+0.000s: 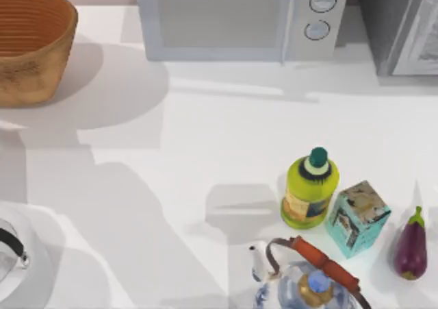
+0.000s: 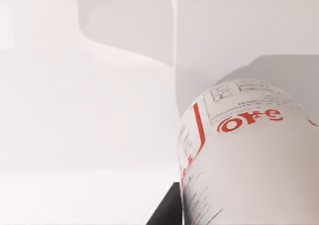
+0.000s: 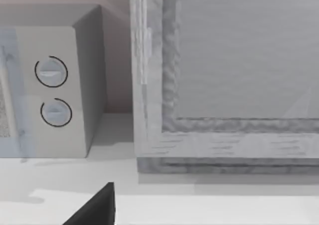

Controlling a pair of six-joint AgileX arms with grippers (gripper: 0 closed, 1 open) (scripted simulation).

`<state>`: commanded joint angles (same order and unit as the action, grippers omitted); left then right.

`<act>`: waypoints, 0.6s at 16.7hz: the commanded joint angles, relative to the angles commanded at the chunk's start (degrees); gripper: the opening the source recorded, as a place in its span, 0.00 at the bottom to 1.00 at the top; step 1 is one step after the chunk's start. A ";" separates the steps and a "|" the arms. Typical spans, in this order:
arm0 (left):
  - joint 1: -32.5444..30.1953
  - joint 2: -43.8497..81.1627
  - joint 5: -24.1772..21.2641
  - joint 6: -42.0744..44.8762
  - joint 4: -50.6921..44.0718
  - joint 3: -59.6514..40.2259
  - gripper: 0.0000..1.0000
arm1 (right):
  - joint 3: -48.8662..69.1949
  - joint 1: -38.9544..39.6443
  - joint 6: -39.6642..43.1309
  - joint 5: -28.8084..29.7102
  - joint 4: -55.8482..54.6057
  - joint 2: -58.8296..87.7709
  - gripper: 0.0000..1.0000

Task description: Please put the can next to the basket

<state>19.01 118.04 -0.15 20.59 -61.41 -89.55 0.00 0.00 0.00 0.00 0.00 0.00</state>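
Observation:
The can (image 2: 249, 155) is white with red print and lies very close in the left wrist view, over the white table. My left gripper (image 2: 209, 210) is shut on it, and one dark fingertip (image 2: 167, 212) shows beside the can's side. The basket (image 1: 34, 69), large, round and orange-brown wicker, stands at the table's far left corner in the top view. A dark part of my right gripper (image 3: 94, 207) shows in the right wrist view, facing the back right corner of the table.
A grey microwave (image 1: 233, 18) and a grey cabinet (image 1: 404, 21) line the back. A yellow-green bottle (image 1: 310, 189), teal carton (image 1: 357, 218), eggplant (image 1: 410, 244) and blue-white teapot (image 1: 308, 285) crowd the front right. A white kettle (image 1: 10, 254) sits at the front left.

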 joint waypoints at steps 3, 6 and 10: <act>0.00 0.00 0.00 0.00 0.00 0.00 0.45 | 0.00 0.00 0.00 0.00 0.00 0.00 1.00; 0.00 0.00 0.00 0.00 0.00 0.00 0.68 | 0.00 0.00 0.00 0.00 0.00 0.00 1.00; 0.00 0.00 0.00 0.00 0.00 0.00 0.98 | 0.00 0.00 0.00 0.00 0.00 0.00 1.00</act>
<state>19.01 118.04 -0.15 20.59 -61.41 -89.55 0.00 0.00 0.00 0.00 0.00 0.00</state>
